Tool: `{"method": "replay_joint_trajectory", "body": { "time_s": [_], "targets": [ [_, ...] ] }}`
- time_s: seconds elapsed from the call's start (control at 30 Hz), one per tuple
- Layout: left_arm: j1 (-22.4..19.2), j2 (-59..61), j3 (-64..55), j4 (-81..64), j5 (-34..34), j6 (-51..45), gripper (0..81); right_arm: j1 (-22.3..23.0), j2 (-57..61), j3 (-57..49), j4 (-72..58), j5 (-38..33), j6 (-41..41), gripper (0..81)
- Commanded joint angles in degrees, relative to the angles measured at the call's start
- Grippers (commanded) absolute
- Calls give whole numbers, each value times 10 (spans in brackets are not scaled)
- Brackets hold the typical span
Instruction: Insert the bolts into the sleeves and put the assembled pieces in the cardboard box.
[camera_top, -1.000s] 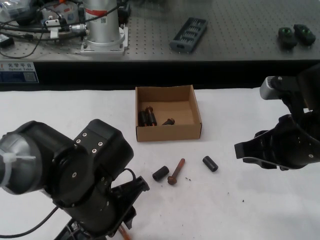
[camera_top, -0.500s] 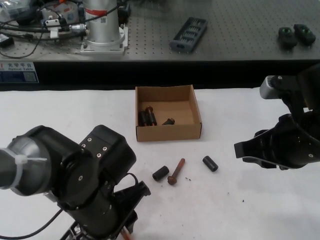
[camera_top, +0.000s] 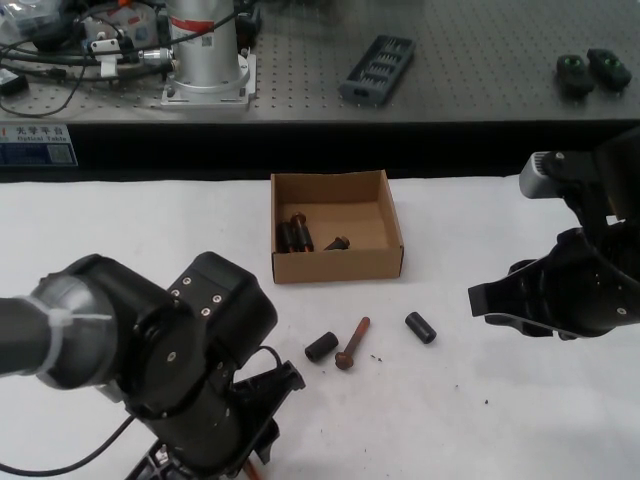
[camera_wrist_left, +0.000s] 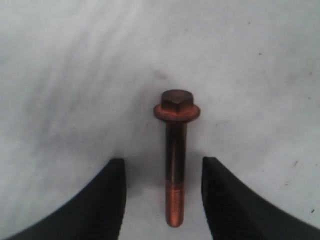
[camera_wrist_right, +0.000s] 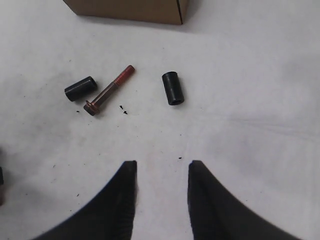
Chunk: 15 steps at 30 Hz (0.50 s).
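Note:
A copper bolt (camera_wrist_left: 175, 150) lies on the white cloth between the fingers of my left gripper (camera_wrist_left: 162, 162), which stands open with a gap on each side of the shank. My left arm (camera_top: 190, 370) sits low at the near left, with a bit of that bolt (camera_top: 254, 466) showing under it. Another bolt (camera_top: 352, 342) lies mid-table between two black sleeves (camera_top: 320, 347) (camera_top: 420, 327). My right gripper (camera_wrist_right: 161, 167) hangs open and empty short of a sleeve (camera_wrist_right: 172, 88), the bolt (camera_wrist_right: 109, 90) and the other sleeve (camera_wrist_right: 80, 88). The cardboard box (camera_top: 385, 205) holds several assembled pieces.
Behind the white cloth runs a perforated metal bench (camera_top: 470, 60) with a metal post (camera_top: 205, 50), cables, a black rack (camera_top: 377, 68) and two dark green-topped parts (camera_top: 594, 70). The box's corner (camera_wrist_right: 150, 12) lies beyond the loose parts in the right wrist view.
My left arm has shifted a little to the right and lower near the table's front edge. The right arm and the loose parts have stayed put.

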Motion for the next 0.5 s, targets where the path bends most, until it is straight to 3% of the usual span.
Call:
{"method": "replay_joint_trajectory", "body": {
  "time_s": [0.0, 0.47],
  "targets": [
    [0, 12, -24, -5, 1, 4, 342, -2, -7, 0, -6, -4, 0, 258],
    [0, 52, -52, 71, 21, 45, 269, -2, -7, 0, -6, -4, 0, 258]
  ]
}}
